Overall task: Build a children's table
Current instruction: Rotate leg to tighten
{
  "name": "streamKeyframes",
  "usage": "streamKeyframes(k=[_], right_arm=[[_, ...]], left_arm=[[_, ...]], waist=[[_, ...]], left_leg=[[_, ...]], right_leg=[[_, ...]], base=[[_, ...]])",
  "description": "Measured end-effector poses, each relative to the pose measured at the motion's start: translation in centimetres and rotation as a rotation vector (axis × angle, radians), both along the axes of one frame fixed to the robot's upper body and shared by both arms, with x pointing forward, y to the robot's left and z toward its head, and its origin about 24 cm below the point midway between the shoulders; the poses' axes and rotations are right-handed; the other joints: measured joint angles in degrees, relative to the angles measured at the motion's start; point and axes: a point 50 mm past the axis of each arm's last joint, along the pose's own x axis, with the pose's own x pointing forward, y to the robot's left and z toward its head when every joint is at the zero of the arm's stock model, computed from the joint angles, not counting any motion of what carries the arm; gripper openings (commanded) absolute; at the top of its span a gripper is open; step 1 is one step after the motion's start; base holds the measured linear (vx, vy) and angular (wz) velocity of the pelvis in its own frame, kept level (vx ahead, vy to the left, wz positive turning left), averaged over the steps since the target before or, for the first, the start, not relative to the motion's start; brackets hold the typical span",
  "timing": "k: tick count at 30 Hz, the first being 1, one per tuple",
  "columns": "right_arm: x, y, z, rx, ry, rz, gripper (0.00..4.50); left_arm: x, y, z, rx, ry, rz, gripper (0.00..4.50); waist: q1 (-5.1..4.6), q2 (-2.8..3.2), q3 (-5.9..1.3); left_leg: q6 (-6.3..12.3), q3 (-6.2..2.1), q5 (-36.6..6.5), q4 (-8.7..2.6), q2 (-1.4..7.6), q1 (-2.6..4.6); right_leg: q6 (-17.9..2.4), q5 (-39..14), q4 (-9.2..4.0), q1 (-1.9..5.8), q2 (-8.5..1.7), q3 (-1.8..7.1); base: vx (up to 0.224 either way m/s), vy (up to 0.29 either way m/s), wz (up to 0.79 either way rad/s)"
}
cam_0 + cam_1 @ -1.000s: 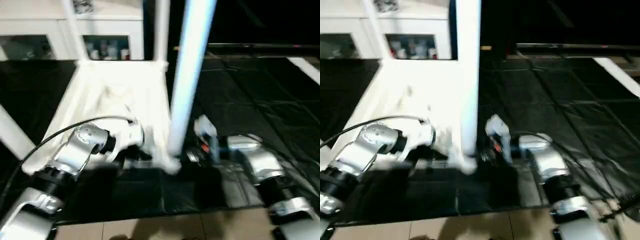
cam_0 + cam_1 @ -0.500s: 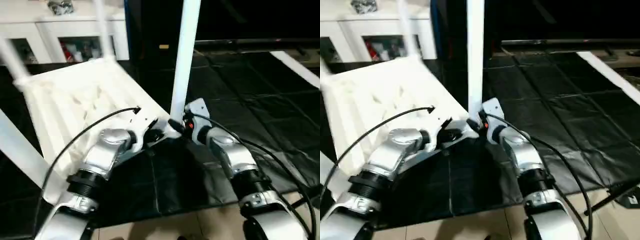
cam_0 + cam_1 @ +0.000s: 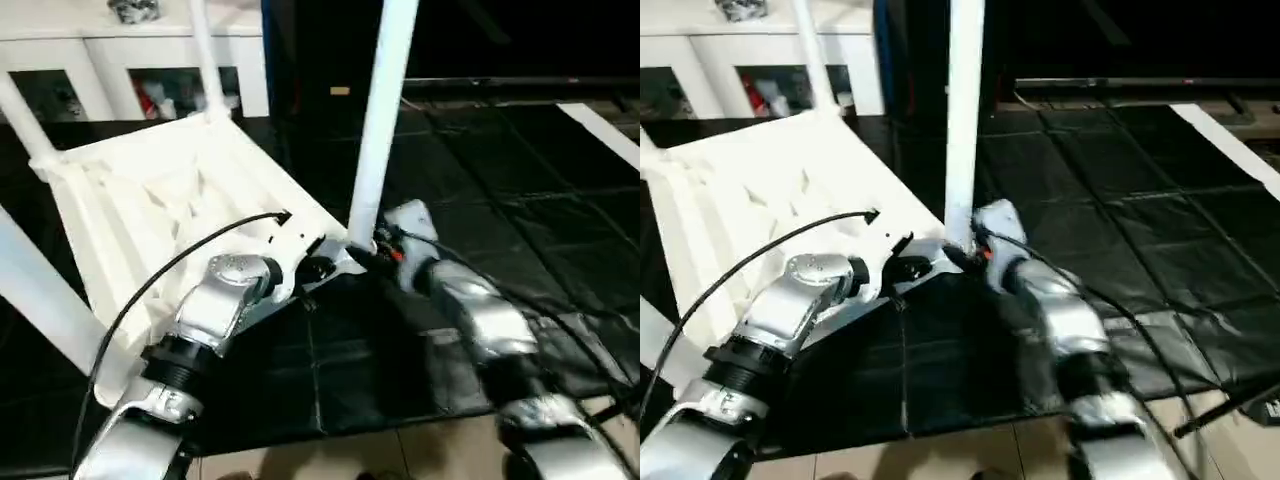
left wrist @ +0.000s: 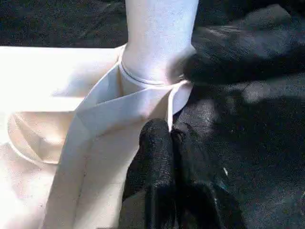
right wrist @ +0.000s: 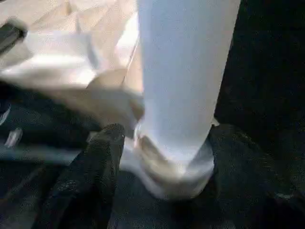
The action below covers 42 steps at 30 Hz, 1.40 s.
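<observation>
Since a second ago our table top (image 3: 170,210) has swung round, near corner away from us. Left gripper (image 4: 170,138), jaws closed, presses its rim; right gripper (image 5: 162,157) straddles the near leg (image 3: 385,110), jaws open. Four legs stand seated; tightening remains.

A room indoors: tiled floor (image 3: 330,455), black mat (image 3: 480,180), a glass-doored white cabinet (image 3: 150,60) behind.

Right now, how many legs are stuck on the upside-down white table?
4 long white plastic legs: one at the near corner by the hands, one at the far corner, one at the far left, one at the near left. None seem hidden.
</observation>
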Motion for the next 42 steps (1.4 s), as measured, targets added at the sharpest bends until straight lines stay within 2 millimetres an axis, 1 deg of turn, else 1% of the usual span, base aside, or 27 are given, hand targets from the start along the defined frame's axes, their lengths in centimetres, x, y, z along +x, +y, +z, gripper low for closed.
streamKeyframes(k=[1, 3, 5, 6, 8, 10, 11, 12, 15, 17, 19, 21, 24, 25, 28, 29, 31, 34, 35, 36, 39, 42], right_arm=[[-0.4, -0.6, 0.0, 0.003, 0.000, 0.038, 3.27], [-1.0, -2.9, 0.2, -0.028, 0.003, 0.100, 3.36], [-1.2, -4.5, 0.9, -0.036, -0.003, 0.132, 3.49], [-1.2, -4.9, 1.2, -0.037, -0.010, 0.144, 3.63], [-1.4, -5.2, 1.9, -0.025, -0.023, 0.198, 3.79], [-1.7, -5.4, 2.3, -0.018, -0.022, 0.255, 3.93], [-1.9, -5.3, 2.5, -0.016, -0.023, 0.296, 3.93], [-2.0, -5.2, 2.7, -0.014, -0.024, 0.327, 4.10], [-2.4, -4.9, 2.6, -0.019, -0.002, 0.409, 4.19], [-2.4, -4.7, 2.5, -0.026, 0.003, 0.426, 4.37], [-2.3, -4.5, 2.6, -0.039, -0.006, 0.434, 4.45], [-2.0, -4.3, 3.0, -0.048, -0.029, 0.432, 4.45], [-2.0, -4.3, 3.0, -0.057, -0.034, 0.424, 4.45], [-2.1, -4.3, 2.9, -0.057, -0.034, 0.425, 4.50], [-2.5, -4.4, 2.9, -0.063, -0.041, 0.431, 4.50], [-2.7, -4.4, 2.7, -0.065, -0.036, 0.433, 4.50], [-3.0, -4.5, 2.5, -0.071, -0.030, 0.429, 4.50], [-3.3, -4.7, 2.3, -0.078, -0.029, 0.417, 4.50], [-3.4, -4.7, 2.3, -0.079, -0.029, 0.412, 4.50], [-3.6, -4.6, 2.3, -0.079, -0.034, 0.412, 4.50], [-4.0, -4.5, 2.2, -0.079, -0.035, 0.410, 4.50], [-4.1, -4.3, 2.3, -0.075, -0.041, 0.405, 4.50]], left_arm=[[-0.1, 0.1, 0.0, 0.007, -0.004, -0.022, 0.00], [-0.3, 0.7, 0.1, 0.021, -0.005, -0.082, 0.00], [-0.5, 1.3, 0.1, 0.036, -0.010, -0.130, 0.00], [-0.6, 1.6, 0.1, 0.040, -0.008, -0.149, 0.00], [-0.8, 2.1, 0.1, 0.056, -0.014, -0.208, 0.00], [-1.0, 2.3, 0.1, 0.062, -0.010, -0.254, 0.00], [-1.2, 2.5, 0.2, 0.068, -0.009, -0.289, 0.00], [-1.3, 2.7, 0.2, 0.071, -0.006, -0.313, 0.00], [-1.6, 3.2, 0.3, 0.080, 0.003, -0.381, 0.00], [-1.7, 3.4, 0.4, 0.090, -0.008, -0.419, 0.00], [-1.7, 3.4, 0.4, 0.091, -0.011, -0.428, 0.00], [-1.7, 3.3, 0.3, 0.087, -0.013, -0.423, 0.00], [-1.6, 3.1, 0.3, 0.082, -0.022, -0.408, 0.00], [-1.6, 3.1, 0.2, 0.078, -0.021, -0.402, 0.41], [-1.7, 2.8, 0.3, 0.051, -0.010, -0.390, 0.41], [-1.7, 2.8, 0.4, 0.048, -0.009, -0.386, 0.65], [-1.8, 2.9, 0.6, 0.045, -0.014, -0.378, 0.83], [-1.8, 3.0, 0.8, 0.033, -0.020, -0.368, 0.81], [-1.9, 3.1, 1.0, 0.029, -0.025, -0.366, 1.10], [-2.0, 3.2, 1.1, 0.034, -0.026, -0.364, 1.23], [-2.2, 3.8, 1.1, 0.051, -0.011, -0.354, 1.23], [-2.3, 3.9, 1.0, 0.072, -0.005, -0.350, 1.23]], waist=[[0.06, 0.00, 0.00], [0.34, 0.00, 0.00], [0.27, -0.01, 0.01], [0.27, -0.01, 0.01], [0.44, -0.01, 0.00], [0.72, -0.01, 0.00], [0.97, -0.01, 0.00], [1.15, -0.01, 0.00], [1.92, -0.02, 0.00], [2.53, -0.02, 0.00], [2.74, -0.02, 0.01], [2.80, -0.03, 0.00], [2.82, -0.04, 0.01], [2.76, -0.06, 0.02], [2.62, -0.08, 0.03], [2.49, -0.08, 0.03], [2.42, -0.07, 0.03], [2.20, -0.07, 0.03], [2.15, -0.04, 0.04], [2.14, -0.02, 0.05], [2.13, 0.06, 0.07], [2.14, 0.10, 0.10]], left_leg=[[0.00, 0.00, 0.0, -0.01, 0.00, -0.03], [0.01, 0.00, 0.0, 0.00, 0.00, -0.03], [0.01, 0.00, 0.0, 0.01, 0.00, -0.06], [0.01, 0.00, 0.0, 0.01, 0.01, -0.04], [0.00, 0.00, 0.0, 0.00, 0.03, -0.01], [-0.01, 0.00, 0.0, 0.00, 0.03, 0.10], [-0.01, 0.00, 0.0, 0.03, 0.03, 0.17], [0.00, 0.00, 0.0, 0.05, 0.02, 0.20], [0.00, 0.00, 0.0, 0.12, 0.01, 0.18], [0.00, 0.01, 0.0, 0.13, 0.01, 0.17], [0.00, 0.01, 0.0, 0.14, 0.01, 0.16], [0.00, 0.01, 0.0, 0.16, 0.01, 0.17], [0.00, 0.01, 0.0, 0.18, 0.01, 0.15], [0.00, 0.01, 0.0, 0.18, 0.01, 0.15], [-0.01, 0.01, 0.0, 0.18, 0.02, 0.14], [-0.01, 0.01, 0.0, 0.17, 0.02, 0.14], [-0.01, 0.01, 0.0, 0.17, 0.02, 0.13], [-0.01, 0.01, 0.0, 0.16, 0.03, 0.14], [-0.01, 0.01, 0.0, 0.16, 0.03, 0.15], [-0.01, 0.01, 0.0, 0.16, 0.04, 0.15], [-0.01, 0.01, 0.0, 0.15, 0.04, 0.17], [-0.01, 0.01, 0.0, 0.15, 0.03, 0.17]], right_leg=[[0.0, 0.0, 0.00, -0.01, 0.00, 0.00], [0.1, -0.1, -0.01, -0.01, 0.00, -0.01], [0.2, -0.1, 0.02, 0.00, 0.00, 0.00], [0.3, -0.2, 0.04, 0.00, 0.01, 0.00], [0.3, -0.2, 0.06, 0.02, 0.03, -0.01], [0.3, -0.2, 0.06, 0.04, 0.02, -0.01], [0.3, -0.2, 0.06, 0.04, 0.01, -0.01], [0.3, -0.2, 0.06, 0.04, 0.00, -0.01], [0.3, -0.2, 0.05, 0.06, -0.02, -0.01], [0.3, -0.2, 0.05, 0.06, -0.03, 0.00], [0.3, -0.2, 0.08, 0.06, -0.04, 0.00], [0.3, -0.2, 0.08, 0.09, -0.04, 0.00], [0.3, -0.2, 0.08, 0.09, -0.05, 0.00], [0.3, -0.2, 0.08, 0.09, -0.05, 0.00], [0.3, -0.2, 0.08, 0.09, -0.04, 0.00], [0.3, -0.2, 0.08, 0.08, -0.04, 0.00], [0.3, -0.2, 0.07, 0.06, -0.04, 0.00], [0.3, -0.2, 0.07, 0.06, -0.03, 0.00], [0.3, -0.2, 0.08, 0.06, -0.02, 0.00], [0.3, -0.2, 0.08, 0.06, -0.01, 0.00], [0.3, -0.2, 0.07, 0.06, -0.01, 0.00], [0.3, -0.2, 0.04, 0.07, -0.01, 0.00]], base=[[0.000, 0.000, 0.00], [0.000, 0.000, 0.00], [0.000, 0.000, 0.00], [0.000, 0.000, 0.00], [0.000, 0.000, 0.00], [0.000, 0.000, 0.00], [0.000, 0.000, 0.00], [0.000, 0.000, 0.00], [0.000, 0.000, 0.00], [0.000, 0.000, 0.00], [0.000, 0.000, 0.00], [0.000, 0.000, 0.00], [0.000, 0.000, 0.00], [0.000, 0.000, 0.00], [0.000, 0.000, 0.00], [0.000, 0.000, 0.00], [0.000, 0.000, 0.00], [0.000, 0.000, 0.00], [0.000, 0.000, 0.00], [0.000, 0.000, 0.00], [0.000, 0.000, 0.00], [0.000, 0.000, 0.00]])
